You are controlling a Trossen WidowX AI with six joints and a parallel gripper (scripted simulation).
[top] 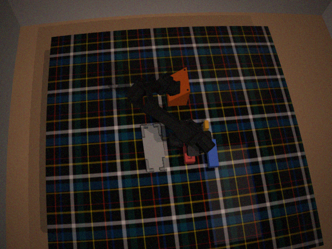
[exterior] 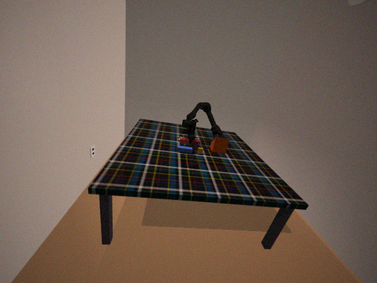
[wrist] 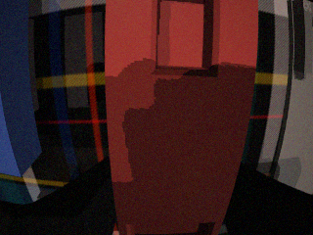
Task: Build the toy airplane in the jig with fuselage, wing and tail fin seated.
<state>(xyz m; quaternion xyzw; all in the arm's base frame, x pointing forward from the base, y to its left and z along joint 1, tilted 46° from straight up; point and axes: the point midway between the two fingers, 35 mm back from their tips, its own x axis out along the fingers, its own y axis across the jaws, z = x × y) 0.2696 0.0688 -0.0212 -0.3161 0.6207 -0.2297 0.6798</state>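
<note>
My gripper (exterior: 191, 141) (wrist: 167, 161) is shut on the red fuselage (top: 189, 160) (exterior: 184, 140) (wrist: 127, 44), with a finger on each side of it. The fuselage appears slightly above the table, its rectangular socket facing up; its far part is hidden under the arm in the top view. The grey cradle (top: 154, 152) (wrist: 300, 137) lies beside it, with nothing seen in it. The blue wing (top: 212, 157) (exterior: 184, 149) (wrist: 12, 98) lies on the fuselage's other side. The small yellow tail fin (top: 206, 125) (exterior: 200, 150) is near the wing's end, partly covered by the arm in the top view.
An orange wedge-shaped block (top: 184, 85) (exterior: 220, 145) stands beside the arm's base. The arm reaches over the gap between the cradle and the wing. A faint translucent rectangle (top: 233, 193) shows over the plaid tabletop near the wing.
</note>
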